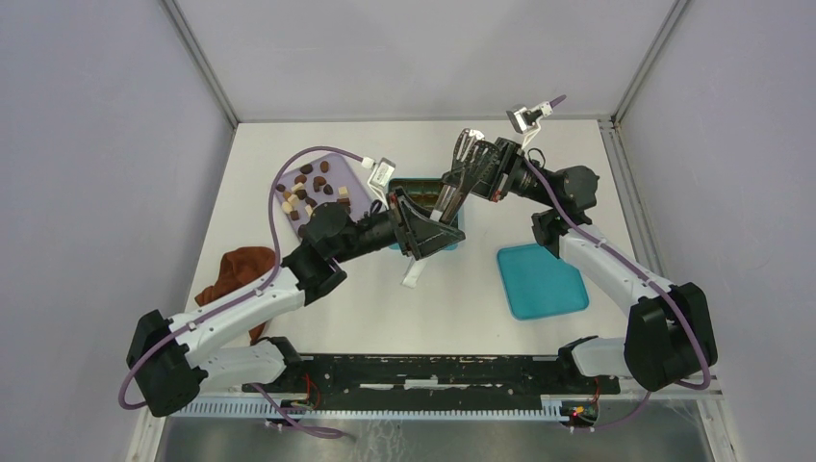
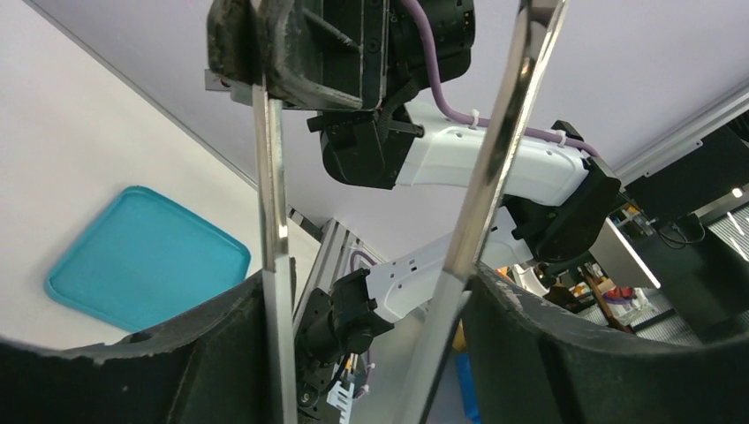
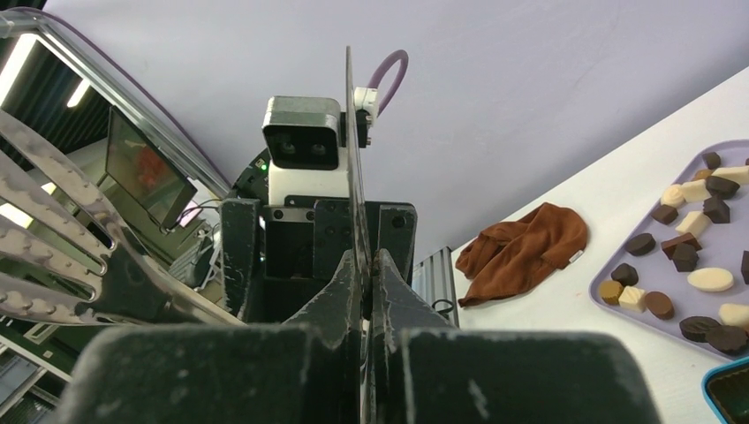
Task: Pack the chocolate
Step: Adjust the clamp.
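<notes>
top external: tongs point(image 1: 452, 192) between open fingers of left gripper point(image 1: 441, 229), one arm pinched by right gripper point(image 1: 467, 173); chocolate point(image 1: 303, 191) on lilac tray point(image 1: 344, 168).

The left arm point(image 1: 351, 239), the right arm point(image 1: 553, 181) and the metal tongs point(image 1: 450, 192) between them bar the way over the teal box point(image 1: 430, 182). The chocolate point(image 1: 301, 193) lies open from above.

Top cam looks down on whole counter point(image 1: 433, 318) from above-rear. Wrist cams face each other, v. close, w/ tongs point(image 2: 490, 177) shared
</notes>
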Robot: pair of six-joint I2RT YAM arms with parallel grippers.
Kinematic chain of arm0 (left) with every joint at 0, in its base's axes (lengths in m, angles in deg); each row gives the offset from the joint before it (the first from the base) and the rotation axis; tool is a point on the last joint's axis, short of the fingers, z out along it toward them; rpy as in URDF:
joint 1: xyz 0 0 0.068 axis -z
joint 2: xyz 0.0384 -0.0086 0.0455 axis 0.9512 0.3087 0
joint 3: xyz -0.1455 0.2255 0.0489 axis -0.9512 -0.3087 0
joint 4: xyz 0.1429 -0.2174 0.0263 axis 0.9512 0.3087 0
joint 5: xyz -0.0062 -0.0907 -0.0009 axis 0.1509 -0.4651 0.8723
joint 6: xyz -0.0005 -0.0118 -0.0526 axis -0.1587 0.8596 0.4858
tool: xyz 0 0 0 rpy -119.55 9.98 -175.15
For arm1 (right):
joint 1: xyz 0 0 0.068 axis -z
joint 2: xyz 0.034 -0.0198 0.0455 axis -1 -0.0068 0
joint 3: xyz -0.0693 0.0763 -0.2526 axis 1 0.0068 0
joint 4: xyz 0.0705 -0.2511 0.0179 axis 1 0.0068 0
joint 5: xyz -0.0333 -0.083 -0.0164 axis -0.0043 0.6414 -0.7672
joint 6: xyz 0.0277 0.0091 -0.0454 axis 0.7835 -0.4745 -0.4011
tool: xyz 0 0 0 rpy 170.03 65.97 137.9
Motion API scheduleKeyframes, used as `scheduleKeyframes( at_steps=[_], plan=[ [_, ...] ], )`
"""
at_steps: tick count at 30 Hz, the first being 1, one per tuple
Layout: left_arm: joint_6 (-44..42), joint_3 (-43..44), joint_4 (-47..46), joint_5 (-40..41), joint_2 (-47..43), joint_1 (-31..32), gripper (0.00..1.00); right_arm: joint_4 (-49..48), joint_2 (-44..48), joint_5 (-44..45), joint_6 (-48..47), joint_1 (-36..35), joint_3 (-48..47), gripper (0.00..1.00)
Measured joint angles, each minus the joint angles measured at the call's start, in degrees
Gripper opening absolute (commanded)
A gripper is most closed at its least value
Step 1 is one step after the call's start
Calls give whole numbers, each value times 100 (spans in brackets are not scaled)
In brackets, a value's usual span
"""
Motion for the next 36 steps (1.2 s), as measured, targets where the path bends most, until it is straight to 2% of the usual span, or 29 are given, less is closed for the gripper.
scheduleKeyframes(
  at_steps=[5, 15, 20, 22, 25, 36],
  plan=[
    [-87, -68, -44, -96, -142, 0, 77, -17, 0, -9, 0, -13, 7, 2],
    [-184, -275, -352, -170, -146, -2, 63, -55, 0, -116, 68, -22, 7, 2],
    [-225, -313, -378, -184, -138, -2, 65, -57, 0, -144, 74, -22, 24, 3],
    [-247, -326, -393, -184, -138, -2, 70, -57, 0, -144, 72, -22, 37, 3],
    [-308, -348, -444, -203, -138, -2, 73, -52, -2, -129, 70, -20, 57, 3],
    [-326, -577, -640, -267, -142, 0, 71, -55, -13, -111, 70, -20, 57, 3]
  ],
)
